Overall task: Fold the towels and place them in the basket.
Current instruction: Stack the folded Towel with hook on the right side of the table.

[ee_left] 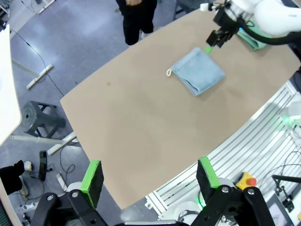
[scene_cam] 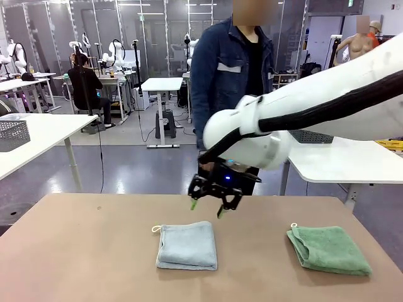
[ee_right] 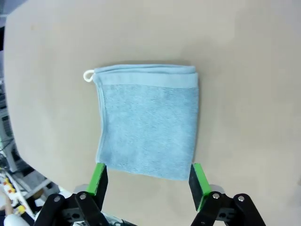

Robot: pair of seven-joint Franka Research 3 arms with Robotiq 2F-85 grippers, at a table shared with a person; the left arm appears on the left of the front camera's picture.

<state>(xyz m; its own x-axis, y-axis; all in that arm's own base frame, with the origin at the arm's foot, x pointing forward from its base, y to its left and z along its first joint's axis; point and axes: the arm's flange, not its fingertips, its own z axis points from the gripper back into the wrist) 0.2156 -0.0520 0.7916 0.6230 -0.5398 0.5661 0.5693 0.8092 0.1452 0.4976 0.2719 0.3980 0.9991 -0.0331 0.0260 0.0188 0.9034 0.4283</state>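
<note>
Towels lie folded on the surface (scene_cam: 75, 245): the blue-grey towel (scene_cam: 187, 246) at lower centre of the front view, the green towel (scene_cam: 329, 249) at lower right. Reaching in from the right, the right end effector (scene_cam: 210, 207) hangs just above the blue-grey towel's far edge, jaws wide and empty. Left end effector (ee_left: 149, 179), also wide, is raised high over the surface's near edge. A person (scene_cam: 232, 75) stands behind.

two towels (scene_cam: 187, 246) side by side on table (scene_cam: 75, 251)
</note>
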